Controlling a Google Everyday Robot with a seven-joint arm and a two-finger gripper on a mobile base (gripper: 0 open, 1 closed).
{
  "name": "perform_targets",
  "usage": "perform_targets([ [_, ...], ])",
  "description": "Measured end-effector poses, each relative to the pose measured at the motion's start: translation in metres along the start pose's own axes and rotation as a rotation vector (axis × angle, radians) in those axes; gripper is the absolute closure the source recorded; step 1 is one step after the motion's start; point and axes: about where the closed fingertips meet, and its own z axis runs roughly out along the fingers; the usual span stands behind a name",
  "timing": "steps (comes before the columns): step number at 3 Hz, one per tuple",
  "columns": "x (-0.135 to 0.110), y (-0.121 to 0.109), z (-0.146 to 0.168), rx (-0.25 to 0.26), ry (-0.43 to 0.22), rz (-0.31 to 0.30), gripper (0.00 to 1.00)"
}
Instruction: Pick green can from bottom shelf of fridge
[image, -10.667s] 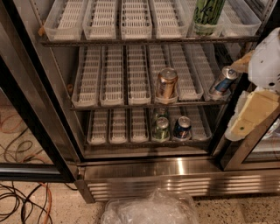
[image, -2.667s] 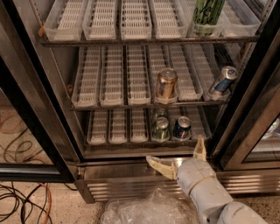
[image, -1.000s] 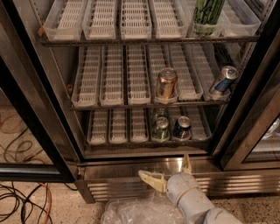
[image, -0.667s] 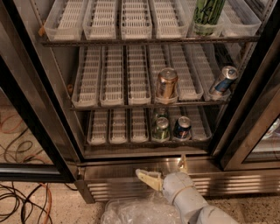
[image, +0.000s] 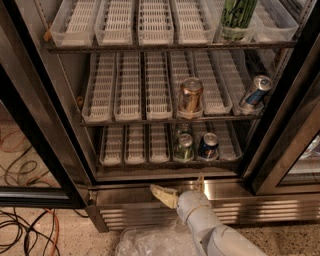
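Pincer (image: 181, 189) has slid left along the fridge's (image: 125, 192) steel base (image: 280, 205) vs a few secs ago, when it sat further right under the dark blue can (image: 208, 146); cans haven't shifted at all. It now hangs low in front of the base, below the bottom shelf (image: 135, 146) and just under the green can (image: 184, 148), fingers (image: 162, 194) spread wide & gripping nothing. Step in hand, I'd say: the approach – lining up w/ the target, grasp not begun. Green can stands at the front of its white lane tray (image: 186, 159) on the bottom shelf, right of centre, w/ the dark blue can just beside it on the right and a second green can (image: 183, 129) directly behind in the same lane. It's upright: long axis vertical, silver top & pull tab facing up toward the camera, base on the tray; which way the tab points I can't tell. Next move prob calls for lifting the pincer up over the shelf lip to can height, then pushing straight in so the fingers pass either side of the can body, side-on across the vertical axis. Gap to the blue neighbour looks tight, so the right finger needs to slip btwn the two w/o knocking either
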Motion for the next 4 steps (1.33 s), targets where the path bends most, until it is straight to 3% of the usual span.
perform_targets([
  [2,0.001,-0.002,0.008,0.015,-0.012,-0.010,0.00],
  [4,-0.011,-0.021,0.021,0.093,-0.075,-0.022,0.00],
])
